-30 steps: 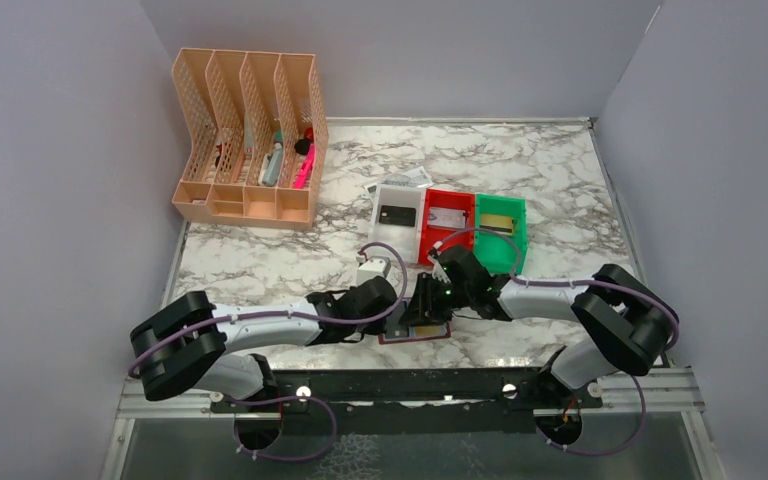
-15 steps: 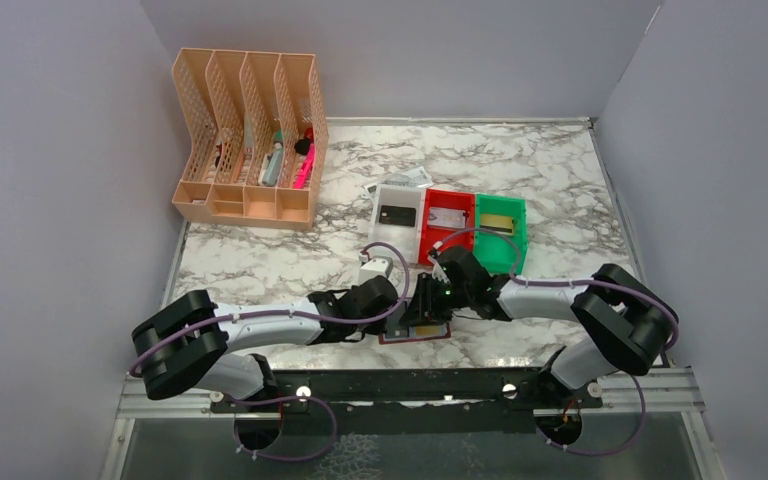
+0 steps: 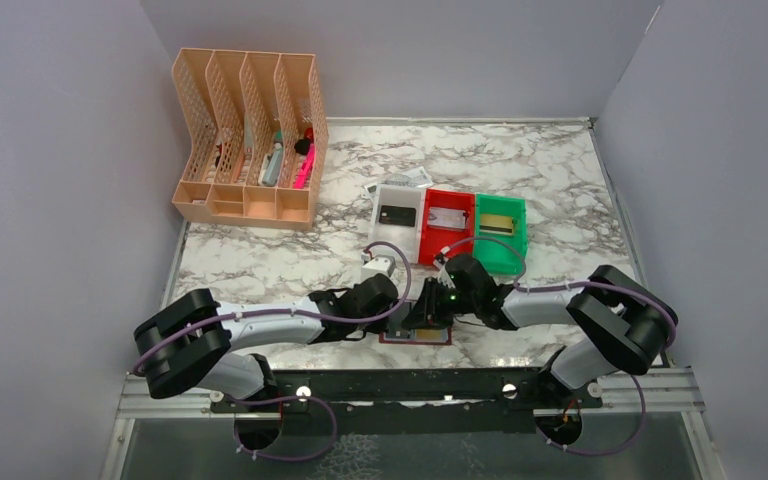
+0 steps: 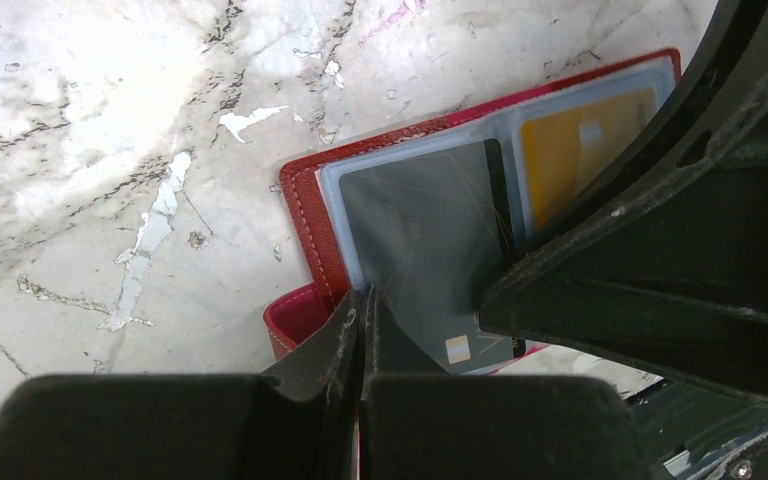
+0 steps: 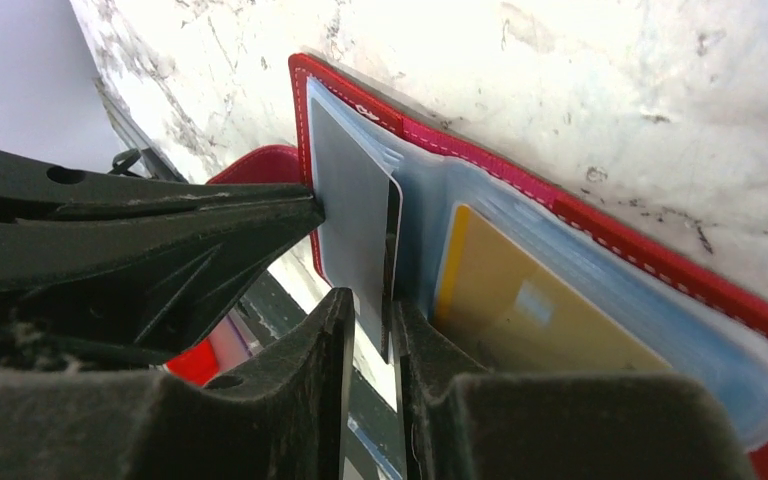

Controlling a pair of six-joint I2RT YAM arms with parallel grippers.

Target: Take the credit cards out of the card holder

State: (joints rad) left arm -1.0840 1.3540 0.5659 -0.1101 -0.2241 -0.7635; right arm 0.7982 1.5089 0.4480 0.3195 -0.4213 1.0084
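Top, card holder (image 3: pixel 415 337): lies open on desk (image 3: pixel 260 270) at near edge, mostly hidden under both wrists.
Top, arms: left gripper (image 3: pixel 405 314) and right gripper (image 3: pixel 430 312) meet tip to tip over card holder; jaws too small to read here.
Top, bins: white bin (image 3: pixel 376 225), red bin (image 3: pixel 445 257), green bin (image 3: pixel 500 264) in a row behind, one card lying in each.
L wrist, left jaws: pressed together, tips at card holder's corner by the sleeve (image 4: pixel 335 185) edge. Can't tell if a bit of sleeve is nipped.
L wrist, dark card (image 4: pixel 420 250): inside clear sleeve, glare across it. Gold card (image 4: pixel 580 145) in the sleeve beside it, partly behind right gripper.
R wrist, right jaws: narrow, straddling dark card's free edge, one finger (image 5: pixel 300 400) each side; still closing, not pinched yet.
R wrist, dark card: that edge raised off card holder, tilted; left gripper's tip touches sleeve on card's far side.
R wrist, gold card: flat in its sleeve, nothing on it.
Handling, cards: prob. light, thin, stiff w/ slight flex, slick faces; sleeve likely clings.
Hold point: exposed edge, pads on both faces; pull along sleeve plane, not upward, else card bows.
Handling, card holder: prob. light, floppy; likely drags w/ the card unless pinned near sleeve mouth.
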